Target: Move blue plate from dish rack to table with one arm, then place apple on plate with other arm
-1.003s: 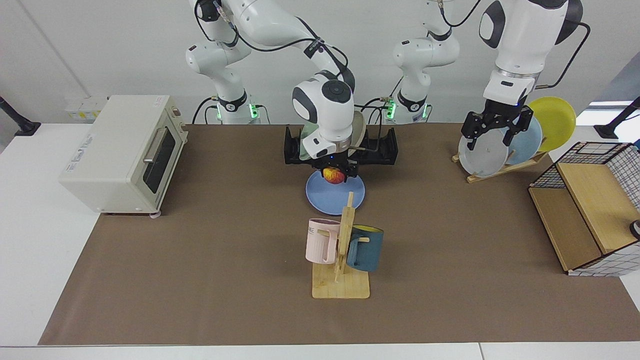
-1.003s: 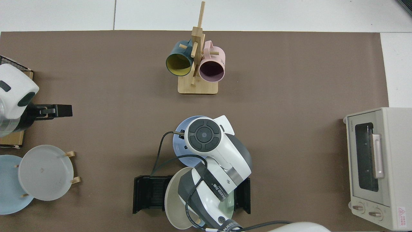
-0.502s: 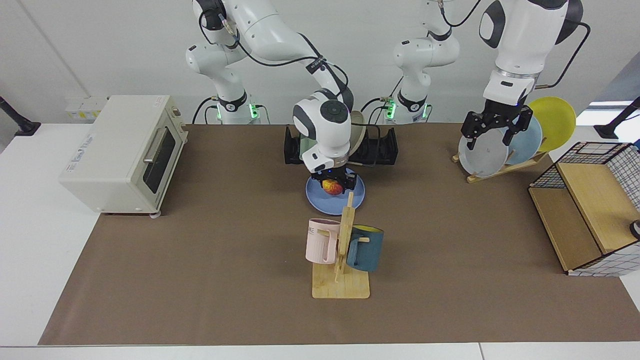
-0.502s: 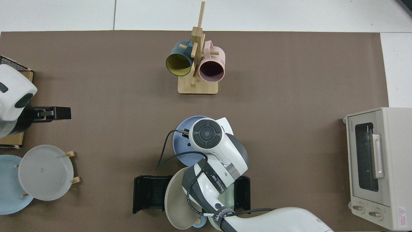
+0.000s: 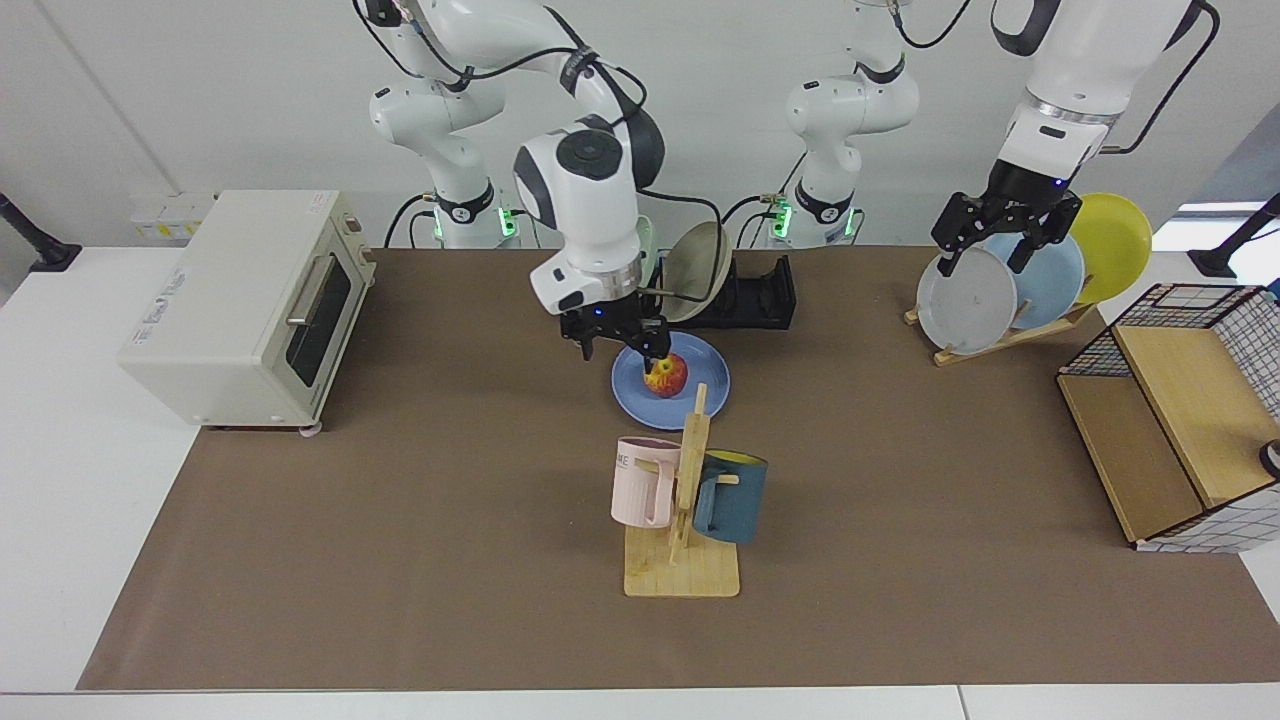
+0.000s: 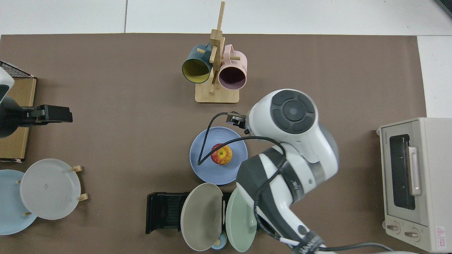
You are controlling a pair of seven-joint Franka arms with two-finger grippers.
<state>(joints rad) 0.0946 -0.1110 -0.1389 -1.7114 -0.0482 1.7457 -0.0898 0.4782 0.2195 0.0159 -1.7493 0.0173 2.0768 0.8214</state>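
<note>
The blue plate [image 5: 690,398] lies flat on the table's brown mat [image 5: 400,500], just in front of the black dish rack [image 5: 755,295]. The apple [image 5: 666,375] rests on the plate, free of any grip. My right gripper [image 5: 620,347] hangs open well above the plate, up and to the view's left of the apple. In the top view the apple [image 6: 221,154] sits at the middle of the blue plate [image 6: 208,171], and the right arm's wrist [image 6: 293,113] hides its gripper. My left gripper [image 5: 1000,228] waits open at the wooden plate rack.
The dish rack [image 6: 164,211] holds a beige plate [image 6: 201,217] and a pale green plate [image 6: 242,220]. A mug stand [image 5: 685,500] stands in front of the blue plate. A toaster oven [image 5: 240,305], a wooden rack with several plates [image 5: 1010,295] and a wire basket [image 5: 1190,400] flank the mat.
My right gripper lowered the apple onto the blue plate, opened, then rose and swung toward the view's left. The left gripper lifted slightly beside the wooden rack.
</note>
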